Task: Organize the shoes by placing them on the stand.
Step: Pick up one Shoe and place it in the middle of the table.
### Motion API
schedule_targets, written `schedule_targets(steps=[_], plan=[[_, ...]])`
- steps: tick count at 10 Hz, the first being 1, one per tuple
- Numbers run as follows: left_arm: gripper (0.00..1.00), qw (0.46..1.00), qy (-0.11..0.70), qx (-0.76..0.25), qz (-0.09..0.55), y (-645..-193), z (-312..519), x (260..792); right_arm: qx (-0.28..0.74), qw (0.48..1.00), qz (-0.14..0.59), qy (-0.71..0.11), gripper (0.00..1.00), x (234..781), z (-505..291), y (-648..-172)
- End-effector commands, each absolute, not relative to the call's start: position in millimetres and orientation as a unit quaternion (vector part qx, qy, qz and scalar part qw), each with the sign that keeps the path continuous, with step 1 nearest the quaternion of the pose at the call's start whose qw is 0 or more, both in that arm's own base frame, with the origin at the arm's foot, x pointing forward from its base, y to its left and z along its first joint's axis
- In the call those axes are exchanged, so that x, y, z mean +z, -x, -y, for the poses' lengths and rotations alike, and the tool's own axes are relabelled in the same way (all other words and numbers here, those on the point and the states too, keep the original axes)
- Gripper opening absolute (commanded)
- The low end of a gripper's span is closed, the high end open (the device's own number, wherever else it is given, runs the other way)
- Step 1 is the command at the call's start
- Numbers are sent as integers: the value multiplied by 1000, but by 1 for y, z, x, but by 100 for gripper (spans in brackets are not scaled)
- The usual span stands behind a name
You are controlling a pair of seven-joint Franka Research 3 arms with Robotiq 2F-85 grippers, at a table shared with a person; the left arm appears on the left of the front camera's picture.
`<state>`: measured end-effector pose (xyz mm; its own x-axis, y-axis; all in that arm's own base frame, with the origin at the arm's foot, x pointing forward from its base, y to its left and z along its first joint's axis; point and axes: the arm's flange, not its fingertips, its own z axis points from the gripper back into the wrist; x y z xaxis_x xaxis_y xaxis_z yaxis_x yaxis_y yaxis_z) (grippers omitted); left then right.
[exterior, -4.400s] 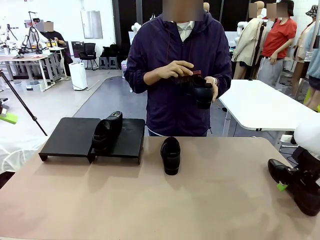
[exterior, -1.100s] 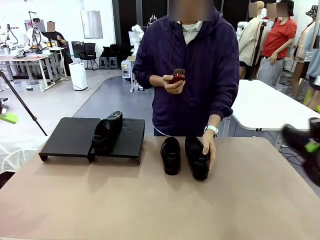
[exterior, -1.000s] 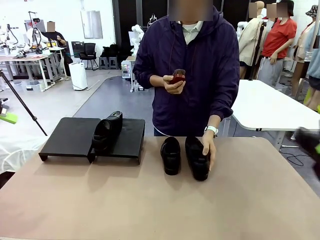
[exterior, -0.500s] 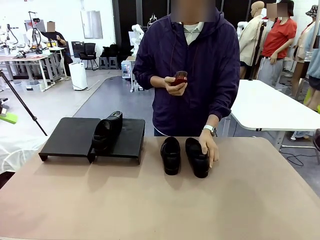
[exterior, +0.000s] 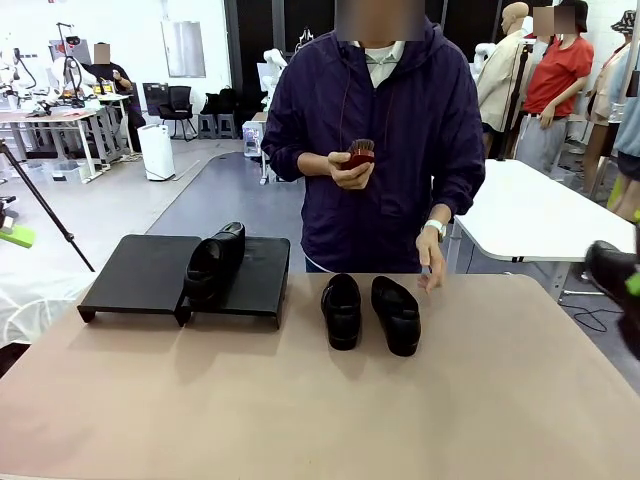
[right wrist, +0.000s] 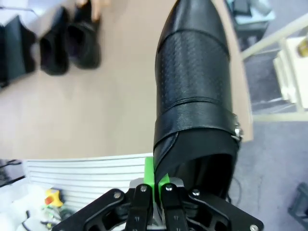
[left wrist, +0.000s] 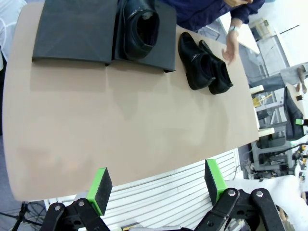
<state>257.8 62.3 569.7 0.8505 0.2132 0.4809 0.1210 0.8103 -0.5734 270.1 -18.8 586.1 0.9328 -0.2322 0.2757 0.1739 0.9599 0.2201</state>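
The left gripper hangs with fingers spread wide at 6 o'clock of its wrist view, while the right gripper, at 3 o'clock in the front view, pinches a shoe.

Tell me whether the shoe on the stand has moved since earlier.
No. The shoe lies where it was, on the right half of the stand.

I hold one glossy black shoe by its collar in my right gripper, toe pointing away. Far beyond those jaws, a second shoe and a third shoe sit side by side. A fourth shoe rests on the matte-black stand.
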Motion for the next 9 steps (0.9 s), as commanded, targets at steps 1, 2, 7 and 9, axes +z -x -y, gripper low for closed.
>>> schedule_targets(steps=[1,2,7,9], plan=[[100,909,309,23,277,-260,-65,569,-133,973,156,-102,0,610,-62,-264],[100,909,309,23,277,-260,-65,569,-107,977,141,-119,0,613,-103,-266],[100,909,309,23,277,-260,-65,569,61,993,68,-80,0,569,-307,-289],[100,909,309,23,277,-260,-65,569,109,991,63,-48,0,517,-368,-309]])
